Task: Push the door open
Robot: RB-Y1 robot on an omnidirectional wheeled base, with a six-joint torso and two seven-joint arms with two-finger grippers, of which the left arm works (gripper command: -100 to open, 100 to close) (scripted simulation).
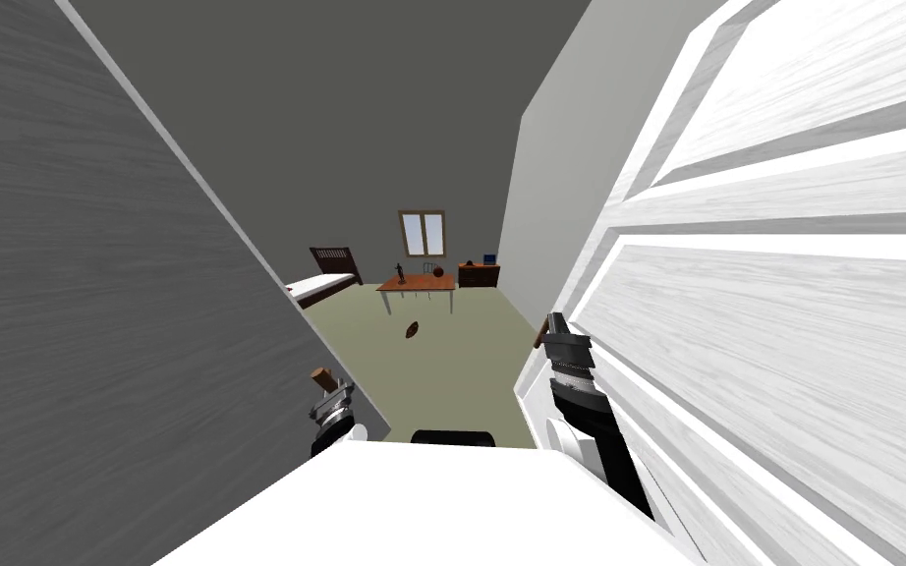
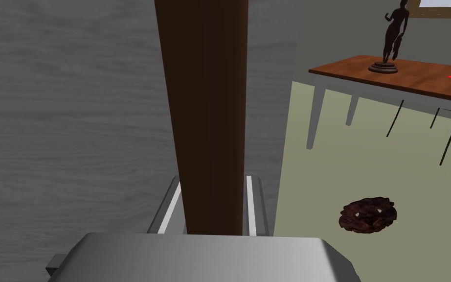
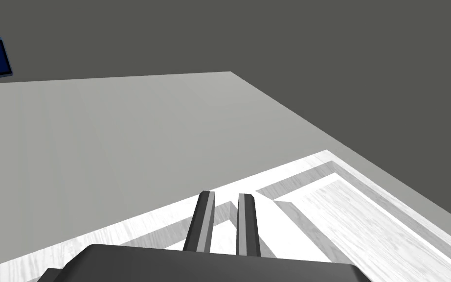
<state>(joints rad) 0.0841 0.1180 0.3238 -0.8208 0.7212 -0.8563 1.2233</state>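
The white panelled door [image 1: 785, 324] stands swung wide at my right, and a doorway gap shows a room beyond. My right gripper [image 1: 554, 326] is at the door's free edge. In the right wrist view its fingers [image 3: 204, 220] are shut close together with nothing between them, and they lie against the door panel [image 3: 347, 215]. My left gripper [image 1: 328, 393] hangs low by the grey wall [image 1: 97, 295] on the left. It is open around a dark brown bar [image 2: 205, 112], with its fingers [image 2: 254, 205] clear of the bar's sides.
Past the doorway lies a green floor [image 1: 441, 364] with a small brown object [image 1: 412, 330] on it. A wooden table [image 1: 418, 286] with a dark statuette [image 2: 393, 39], a bed [image 1: 321, 285], a window [image 1: 422, 233] and a low cabinet [image 1: 479, 274] stand further back.
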